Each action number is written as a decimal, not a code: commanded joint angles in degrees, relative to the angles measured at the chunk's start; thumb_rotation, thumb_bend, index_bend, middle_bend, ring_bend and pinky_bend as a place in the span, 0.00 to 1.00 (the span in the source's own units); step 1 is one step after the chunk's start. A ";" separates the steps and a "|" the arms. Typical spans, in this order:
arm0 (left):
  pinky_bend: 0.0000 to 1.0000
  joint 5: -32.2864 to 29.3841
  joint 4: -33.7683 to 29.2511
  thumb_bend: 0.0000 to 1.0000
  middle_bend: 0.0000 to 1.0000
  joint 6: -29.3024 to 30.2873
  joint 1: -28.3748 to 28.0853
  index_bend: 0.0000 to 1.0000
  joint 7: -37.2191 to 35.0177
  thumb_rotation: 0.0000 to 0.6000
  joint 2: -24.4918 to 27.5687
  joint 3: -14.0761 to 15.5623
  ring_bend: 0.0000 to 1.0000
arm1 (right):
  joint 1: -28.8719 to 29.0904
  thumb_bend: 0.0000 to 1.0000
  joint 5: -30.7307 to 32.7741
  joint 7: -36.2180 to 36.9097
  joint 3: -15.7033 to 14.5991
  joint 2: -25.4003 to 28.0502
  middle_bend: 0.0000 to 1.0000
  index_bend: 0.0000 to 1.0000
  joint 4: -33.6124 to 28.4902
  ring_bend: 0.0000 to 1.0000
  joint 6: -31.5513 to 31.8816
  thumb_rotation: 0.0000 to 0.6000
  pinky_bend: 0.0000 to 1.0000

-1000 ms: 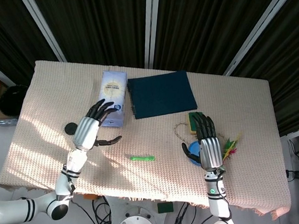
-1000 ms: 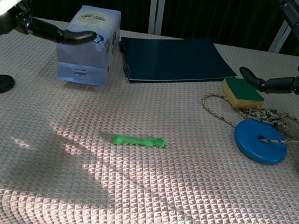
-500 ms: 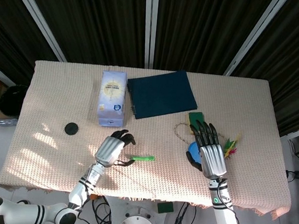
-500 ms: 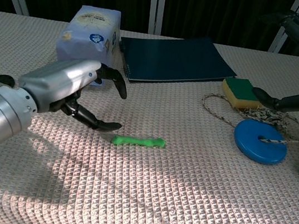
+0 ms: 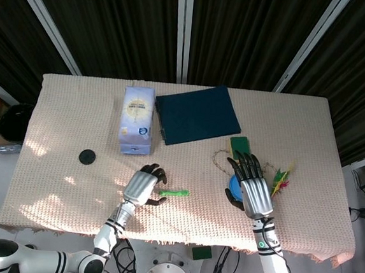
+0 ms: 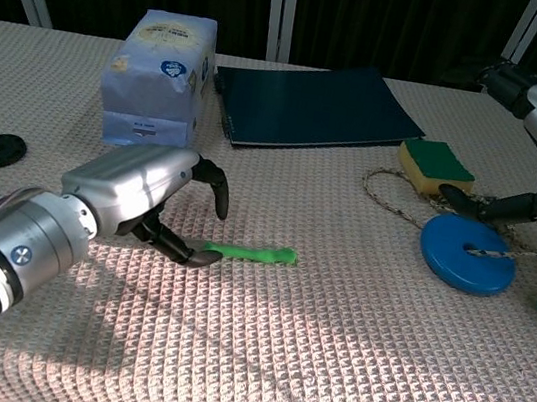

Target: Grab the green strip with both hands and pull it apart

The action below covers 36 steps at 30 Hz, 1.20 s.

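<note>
Left end of green strip [image 6: 251,252] hiding behind thumb of left hand [image 6: 138,192]; actual contact hard to confirm. Right hand [image 5: 253,186] partly cut off at chest view edge, covering most of blue disc [image 5: 233,181] in head view. Woven beige cloth [image 5: 62,119] covering table; dark slatted panels standing behind. Left hand curling around strip's left end near front centre, thumb beneath, nothing clearly pinched. Right hand hovering spread, holding nothing, well apart from strip.

A staged test room: black pleated curtains [image 5: 249,34] behind a cloth-covered counter [image 5: 62,126], cables [image 5: 223,261] trailing on the floor beneath.
</note>
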 commanded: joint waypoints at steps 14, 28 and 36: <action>0.22 -0.69 1.11 0.21 0.29 -1.31 -0.50 0.47 0.13 0.92 -1.26 -0.37 0.17 | 0.69 0.29 0.53 -0.30 0.52 -0.39 0.00 0.15 -0.52 0.00 -1.81 1.00 0.00; 0.22 -2.46 4.05 0.22 0.29 -2.55 -1.57 0.51 1.32 0.96 -3.04 -1.56 0.17 | 0.79 0.29 1.19 0.01 0.74 -0.46 0.00 0.15 -0.09 0.00 -2.49 1.00 0.00; 0.22 -3.24 4.01 0.29 0.29 -3.07 -1.71 0.53 1.58 0.96 -2.73 -1.66 0.17 | 0.87 0.29 1.19 0.83 0.70 -0.95 0.00 0.15 0.80 0.00 -2.70 1.00 0.00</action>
